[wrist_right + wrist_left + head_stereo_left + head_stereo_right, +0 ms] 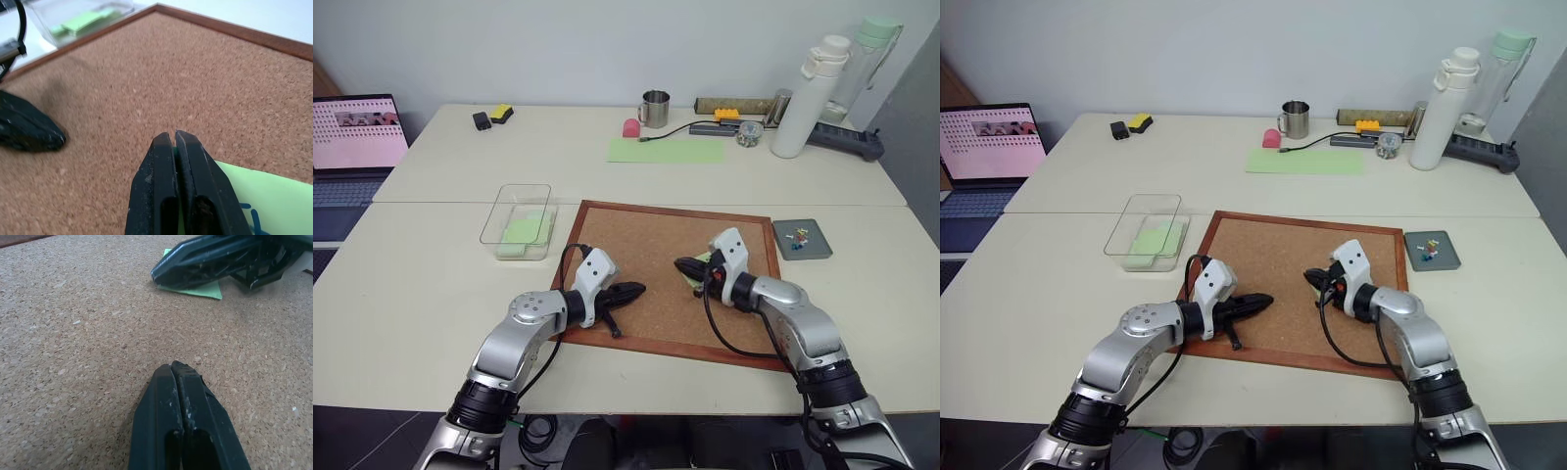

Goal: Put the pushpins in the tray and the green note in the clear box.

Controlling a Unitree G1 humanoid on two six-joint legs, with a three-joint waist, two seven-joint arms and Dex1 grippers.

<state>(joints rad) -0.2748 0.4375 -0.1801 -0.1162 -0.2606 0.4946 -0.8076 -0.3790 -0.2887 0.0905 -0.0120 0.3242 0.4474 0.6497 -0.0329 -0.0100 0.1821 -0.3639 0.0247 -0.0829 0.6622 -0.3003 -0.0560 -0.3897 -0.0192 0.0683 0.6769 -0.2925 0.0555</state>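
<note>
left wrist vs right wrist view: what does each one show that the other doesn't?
Left wrist alone: the shut left gripper from behind its fingers, and the right gripper seen from outside, low over the green note. Right wrist alone: the clear box with a green slip inside, the board's wooden frame, and blue ink on the note. Shared: the cork board, the note, both grippers.

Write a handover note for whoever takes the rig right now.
Right gripper: jaws shut on the light green square paper note, over the wood-framed cork board.
Left gripper: jaws shut, holding nothing, just above the cork.
Coloured pushpins are in the small dark grey square tray, right of the board.
Transparent rectangular plastic box, left of the board, already holds a green slip.
Done: pins appear trayed.
Left: carry the note across to the box and release it.
</note>
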